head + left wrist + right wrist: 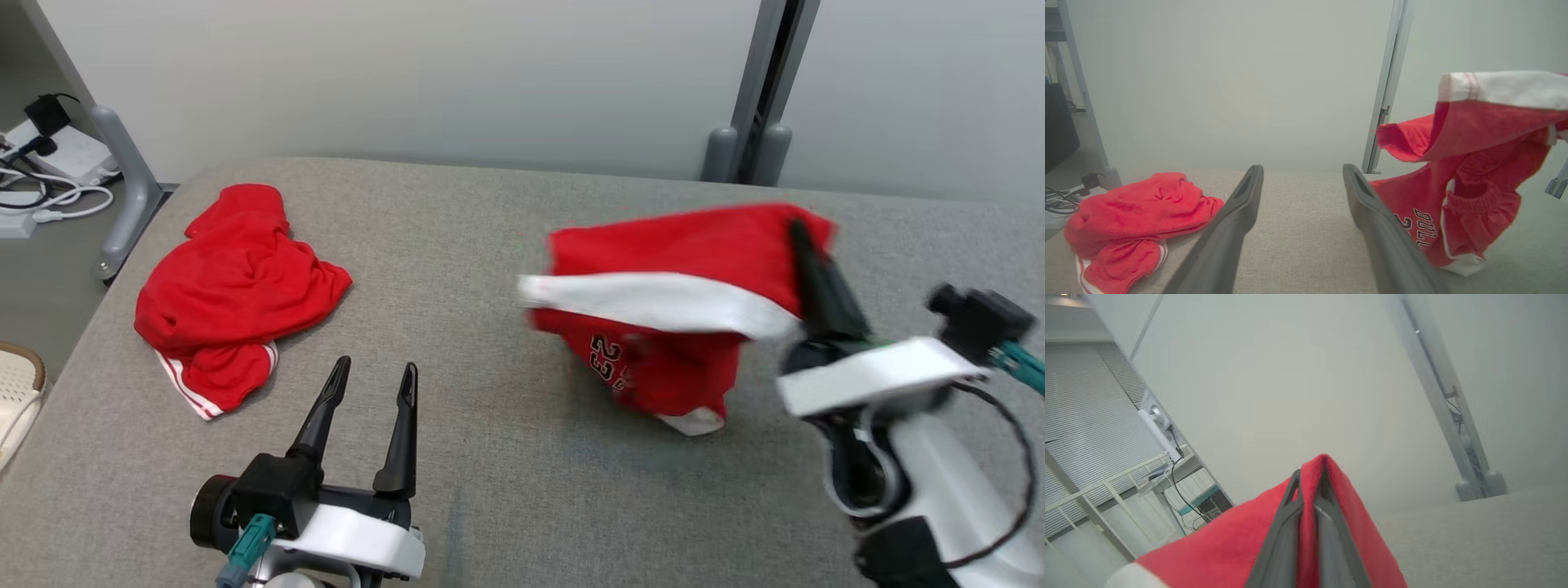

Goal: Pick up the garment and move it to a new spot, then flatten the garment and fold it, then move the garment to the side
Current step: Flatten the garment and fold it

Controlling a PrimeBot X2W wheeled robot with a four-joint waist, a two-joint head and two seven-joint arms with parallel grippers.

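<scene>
The garment (678,245) is red with a wide white band and a printed number. It hangs lifted over the right half of the grey padded table (490,474), its lower end trailing near the surface. My right gripper (796,233) is shut on its upper red edge. In the right wrist view the red cloth (1229,547) is pinched between the closed fingers of the right gripper (1310,475). My left gripper (375,367) stands open and empty near the table's front, left of the garment (1474,134). In its own view the left gripper (1302,169) has bare table between its fingers.
A second red garment (237,286) with white stripes lies crumpled at the table's left, also in the left wrist view (1135,212). Grey frame posts (755,98) rise behind the table. Cables and a power strip (49,163) lie on the floor at far left.
</scene>
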